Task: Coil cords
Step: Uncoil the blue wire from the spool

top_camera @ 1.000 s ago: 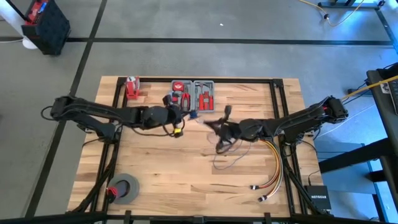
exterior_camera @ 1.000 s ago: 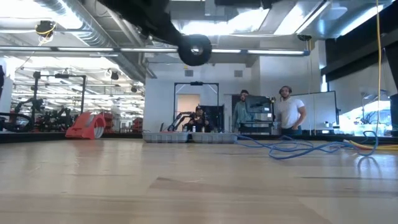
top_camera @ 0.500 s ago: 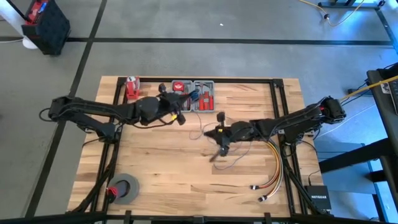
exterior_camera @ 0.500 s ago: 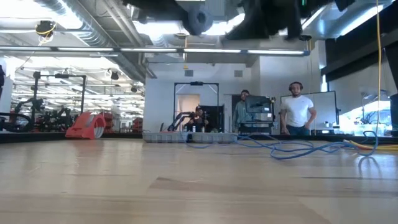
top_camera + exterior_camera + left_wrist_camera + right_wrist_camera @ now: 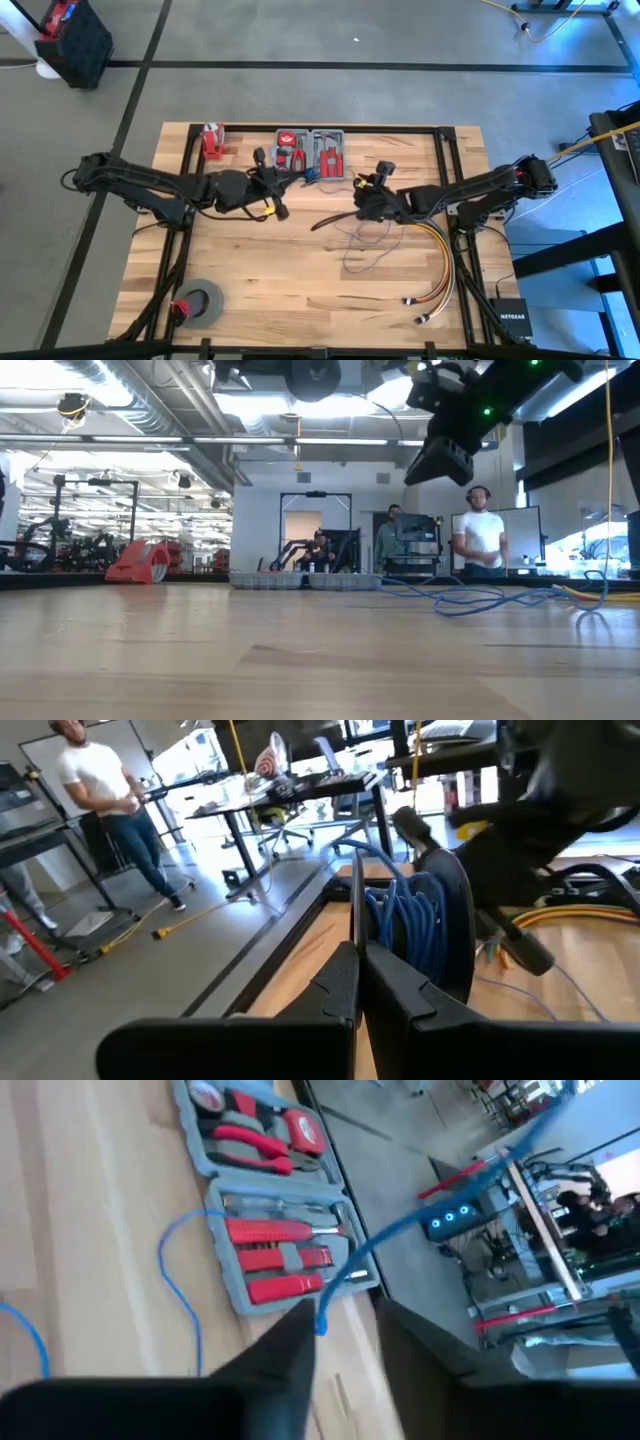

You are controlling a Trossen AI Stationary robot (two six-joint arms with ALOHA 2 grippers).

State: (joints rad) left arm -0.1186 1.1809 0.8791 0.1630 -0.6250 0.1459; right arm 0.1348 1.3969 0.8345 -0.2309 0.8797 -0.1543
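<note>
The left hand (image 5: 270,192) hovers over the bench's (image 5: 250,280) middle left, fingers (image 5: 345,985) clenched on the thin rim of a dark spool wound with blue cords (image 5: 408,915). The right hand (image 5: 372,190) hovers right of centre, raised above the bench; its fingers (image 5: 290,1345) stand apart with a blue cord running between them, and whether they grip it cannot be told. Loose cord loops lie on the bench below it. At the far edge, an open grey tool case (image 5: 310,152) holds red-handled tools: pliers in one half, screwdrivers in the other. Yellow and orange cables (image 5: 440,270) curve along the right side. A tape roll (image 5: 200,303) sits at the near left corner. People stand in the room beyond.
</note>
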